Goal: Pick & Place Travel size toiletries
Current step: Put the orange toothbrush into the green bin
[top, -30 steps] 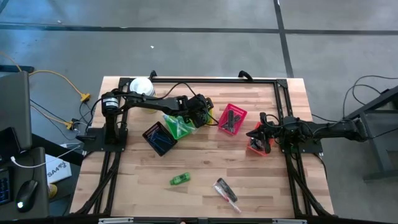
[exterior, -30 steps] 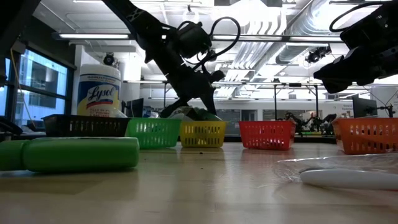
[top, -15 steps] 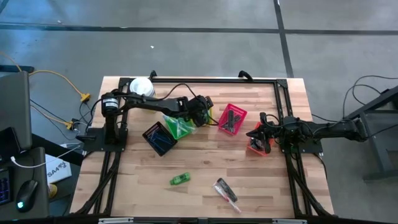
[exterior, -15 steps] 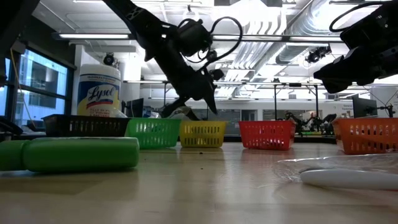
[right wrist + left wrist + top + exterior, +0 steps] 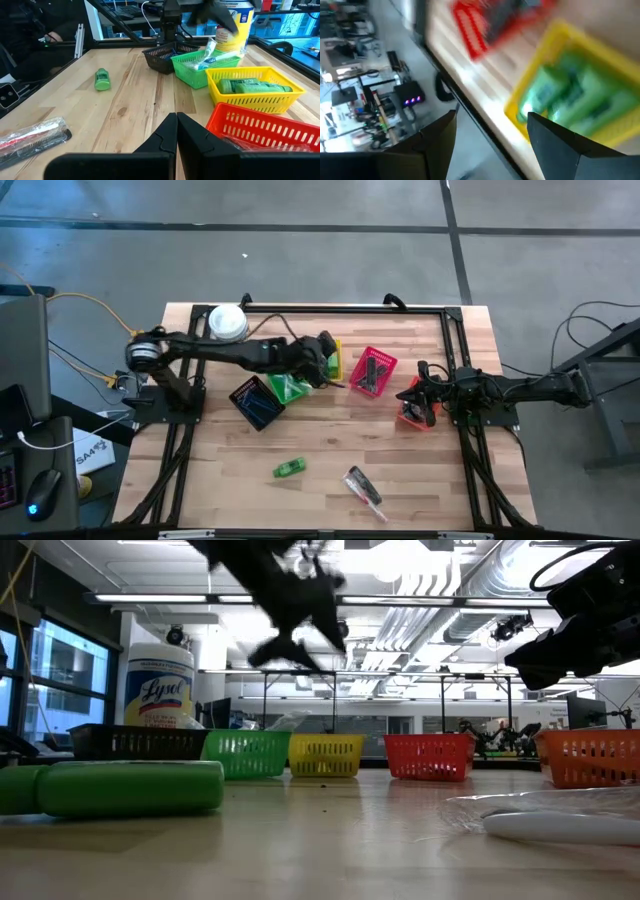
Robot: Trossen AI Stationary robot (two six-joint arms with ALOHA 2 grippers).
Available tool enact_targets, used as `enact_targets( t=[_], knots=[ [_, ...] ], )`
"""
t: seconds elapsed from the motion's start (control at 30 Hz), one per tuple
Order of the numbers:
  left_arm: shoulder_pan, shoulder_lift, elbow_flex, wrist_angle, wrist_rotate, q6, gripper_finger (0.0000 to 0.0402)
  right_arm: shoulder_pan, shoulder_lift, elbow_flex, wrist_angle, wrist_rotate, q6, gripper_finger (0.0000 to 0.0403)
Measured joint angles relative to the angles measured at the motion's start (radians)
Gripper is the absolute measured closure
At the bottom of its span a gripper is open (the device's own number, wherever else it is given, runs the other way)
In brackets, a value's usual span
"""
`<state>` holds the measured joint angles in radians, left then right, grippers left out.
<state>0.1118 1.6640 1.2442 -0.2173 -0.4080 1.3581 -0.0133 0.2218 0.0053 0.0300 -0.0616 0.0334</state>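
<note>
Dark left gripper (image 5: 328,358) is hanging spread wide and empty over my yellow basket (image 5: 331,352); loose green mini bottle (image 5: 289,468) is lying near the front. Low down, it (image 5: 292,635) is hovering high. Right gripper (image 5: 176,131) is sitting closed.

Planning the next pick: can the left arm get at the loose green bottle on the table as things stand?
Probably yes. The green bottle lies alone on bare wood with nothing over it, and the left gripper, jaws open and empty, is raised above the yellow basket.
</note>
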Motion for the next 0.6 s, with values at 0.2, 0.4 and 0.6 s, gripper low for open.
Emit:
enact_targets(
  t=[0.2, 0.4, 0.6],
  knots=[
    [0.0, -0.221, 0.001, -0.141, 0.217, -0.399, 0.0168, 0.0, 0.0, 0.0, 0.0, 0.0, 0.0, 0.0401],
    [-0.001, -0.442, 0.001, -0.31, 0.263, -0.877, 0.0168, 0.0, 0.0, 0.0, 0.002, 0.0, 0.0, 0.0401],
    [-0.002, -0.605, -0.058, -0.396, 0.346, -1.133, 0.0168, 0.0, 0.0, 0.0, 0.002, 0.001, 0.0, 0.0401]
  ],
)
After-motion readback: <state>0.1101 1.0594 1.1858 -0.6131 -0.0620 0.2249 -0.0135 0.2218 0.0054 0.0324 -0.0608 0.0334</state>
